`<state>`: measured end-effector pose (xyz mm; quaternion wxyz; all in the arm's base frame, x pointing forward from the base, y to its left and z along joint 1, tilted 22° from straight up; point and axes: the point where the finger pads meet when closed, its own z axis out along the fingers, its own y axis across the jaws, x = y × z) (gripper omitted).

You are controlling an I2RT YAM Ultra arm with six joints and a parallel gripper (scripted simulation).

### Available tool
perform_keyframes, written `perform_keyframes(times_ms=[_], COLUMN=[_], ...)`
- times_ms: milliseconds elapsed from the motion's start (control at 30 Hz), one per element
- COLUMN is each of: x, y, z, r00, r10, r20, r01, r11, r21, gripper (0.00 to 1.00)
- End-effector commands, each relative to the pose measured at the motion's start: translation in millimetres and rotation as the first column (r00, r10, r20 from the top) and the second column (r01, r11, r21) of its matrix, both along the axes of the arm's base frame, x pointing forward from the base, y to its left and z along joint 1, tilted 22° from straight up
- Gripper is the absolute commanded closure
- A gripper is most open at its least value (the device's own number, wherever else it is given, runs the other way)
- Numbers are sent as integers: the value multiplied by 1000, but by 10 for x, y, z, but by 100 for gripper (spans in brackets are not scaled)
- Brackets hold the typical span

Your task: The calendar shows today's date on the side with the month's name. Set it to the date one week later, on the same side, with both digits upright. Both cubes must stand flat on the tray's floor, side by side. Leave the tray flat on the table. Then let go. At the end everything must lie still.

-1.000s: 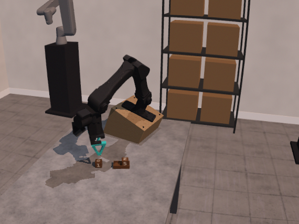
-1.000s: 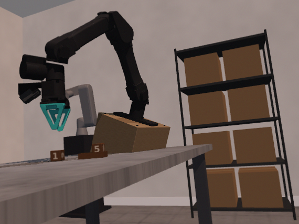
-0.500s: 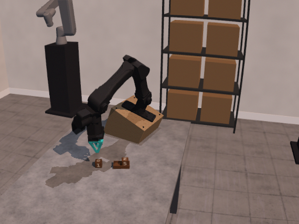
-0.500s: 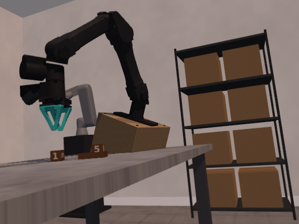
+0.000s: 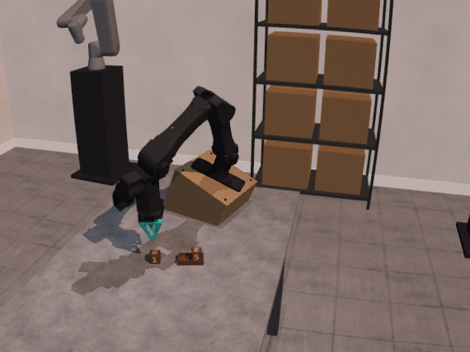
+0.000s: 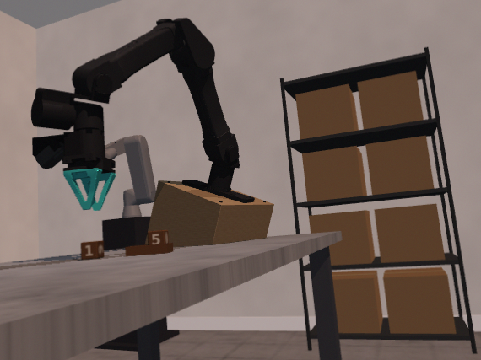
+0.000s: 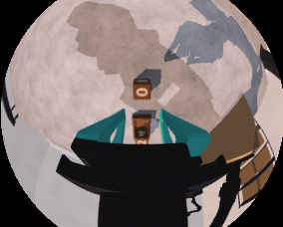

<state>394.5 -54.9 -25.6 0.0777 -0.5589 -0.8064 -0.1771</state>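
The open tray (image 5: 184,261) (image 6: 137,250) (image 7: 141,122) lies flat on the table. One brown cube (image 5: 196,256) (image 6: 156,239) (image 7: 141,133) stands in its right part, with 5 on its front face and 2 on top; a 4 shows on its shaded side in the wrist view. The other cube (image 5: 154,258) (image 6: 89,250) (image 7: 141,91) stands on the table left of the tray, with 1 in front and 0 on top. No month name is legible. My gripper (image 5: 152,238) (image 6: 92,208) (image 7: 143,112) is partly open and empty, above the cubes and clear of them.
The wooden base block (image 5: 194,203) (image 6: 186,220) of my arm stands behind the tray. The table edge (image 6: 177,281) runs along the front in the exterior view. A shelf with boxes (image 5: 290,112) and a grey arm on a pedestal (image 5: 101,124) stand beyond the table.
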Motion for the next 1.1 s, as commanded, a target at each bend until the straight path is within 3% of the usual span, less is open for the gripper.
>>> perform_keyframes(times_ms=[0,1067], x=[31,39], y=[-42,-10], z=[35,-40], r00=[1000,1000], r10=[-8,-9], r20=[16,16], r01=[8,9], r11=[1000,1000], r21=[-5,-5], gripper=[53,53])
